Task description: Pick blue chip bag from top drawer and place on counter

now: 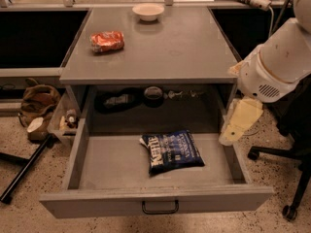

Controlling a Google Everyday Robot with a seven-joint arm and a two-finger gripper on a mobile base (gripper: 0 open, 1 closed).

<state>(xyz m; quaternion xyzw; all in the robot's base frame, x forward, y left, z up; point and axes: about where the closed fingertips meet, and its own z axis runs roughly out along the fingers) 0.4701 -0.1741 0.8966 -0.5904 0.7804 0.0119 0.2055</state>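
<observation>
The top drawer (155, 204) is pulled wide open, its flat grey front panel and small black handle toward me. The blue chip bag (171, 151) lies flat on the drawer floor, right of centre, its white "Kettle" lettering along its left side. The grey counter (180, 45) is the cabinet top above the drawer. My gripper (232, 132) hangs from the white arm (279, 62) at the right, over the drawer's right wall, to the right of the bag and apart from it. It holds nothing that I can see.
An orange-red snack bag (107, 41) lies on the counter's left side and a white bowl (148, 11) at its back. Dark items (119, 100) lie in the recess behind the drawer. A brown bag (38, 101) and a black stand leg (24, 171) are on the floor at left, an office chair base (291, 169) at right.
</observation>
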